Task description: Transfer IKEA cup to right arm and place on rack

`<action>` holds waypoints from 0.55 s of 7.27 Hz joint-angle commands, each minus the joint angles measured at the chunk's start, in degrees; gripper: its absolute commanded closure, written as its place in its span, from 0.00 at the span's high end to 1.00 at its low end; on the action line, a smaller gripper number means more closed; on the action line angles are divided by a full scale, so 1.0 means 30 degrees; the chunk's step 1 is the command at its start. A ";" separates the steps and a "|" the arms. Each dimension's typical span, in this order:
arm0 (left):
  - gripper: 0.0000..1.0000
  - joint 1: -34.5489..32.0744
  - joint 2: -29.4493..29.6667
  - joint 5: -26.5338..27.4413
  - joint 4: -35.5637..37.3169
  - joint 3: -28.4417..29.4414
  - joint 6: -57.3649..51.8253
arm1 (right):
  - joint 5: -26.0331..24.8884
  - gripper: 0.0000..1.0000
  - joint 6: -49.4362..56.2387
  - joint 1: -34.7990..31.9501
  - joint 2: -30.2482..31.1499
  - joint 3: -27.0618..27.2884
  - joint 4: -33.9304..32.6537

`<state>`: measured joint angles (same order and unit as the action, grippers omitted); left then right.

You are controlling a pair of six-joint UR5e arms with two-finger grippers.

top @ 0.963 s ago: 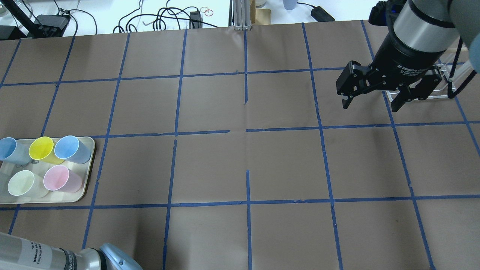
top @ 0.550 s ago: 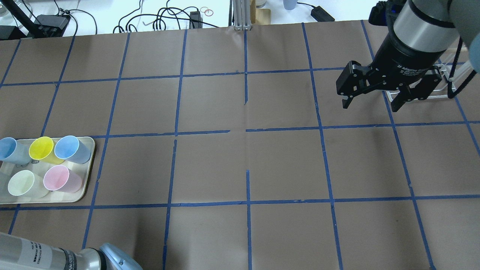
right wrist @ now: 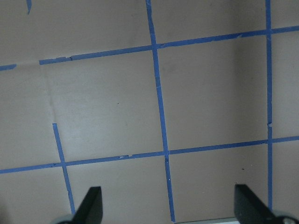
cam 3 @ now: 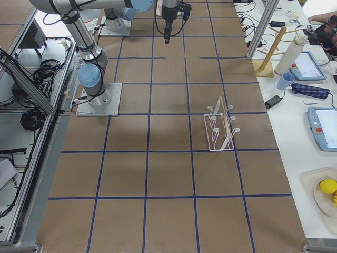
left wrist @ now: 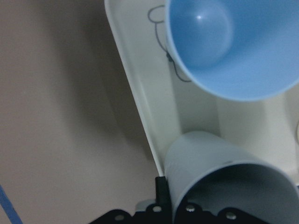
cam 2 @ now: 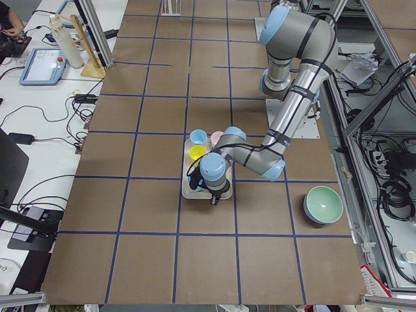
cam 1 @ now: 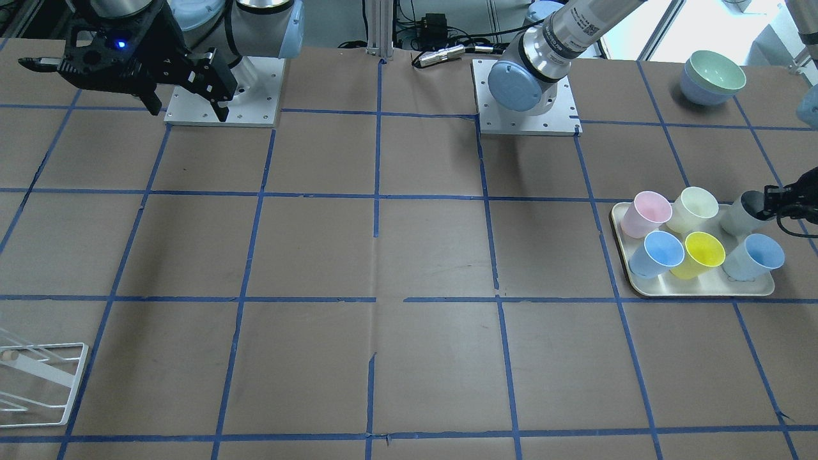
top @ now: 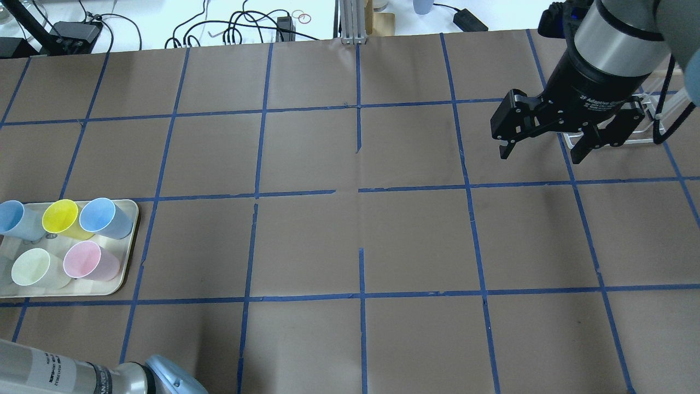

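Touching the smooth tapered IKEA cup (cam 1: 735, 218) at 3 o'clock, the left gripper (cam 1: 769, 203) is cropped, closure indiscernible; the right gripper (top: 540, 155) is spread.

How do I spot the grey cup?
Find the cream tray of coloured cups. The IKEA cup is at the tray corner beside the left gripper. It alone is pale grey; its neighbours are a light blue cup and a cream cup.

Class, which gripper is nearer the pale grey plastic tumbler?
Left. The left gripper is at the pale grey tumbler's rim; the right gripper hangs open, far across the table.
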<state>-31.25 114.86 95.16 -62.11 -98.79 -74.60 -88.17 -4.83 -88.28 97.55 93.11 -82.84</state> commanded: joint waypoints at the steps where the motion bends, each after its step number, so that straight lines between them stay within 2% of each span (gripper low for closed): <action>1: 0.00 -0.0044 -0.0520 0.0009 -0.1552 0.0437 0.0023 | 0.0035 1.00 -0.0029 -0.0017 -0.0025 -0.0010 -0.0043; 4: 0.00 -0.0423 -0.1342 -0.0136 -0.7021 0.4206 -0.0094 | -0.0052 1.00 0.0232 0.0011 0.0004 -0.0010 -0.0072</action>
<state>-32.03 111.70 95.03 -76.10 -91.03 -74.79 -88.12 -4.64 -88.32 97.55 93.08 -82.99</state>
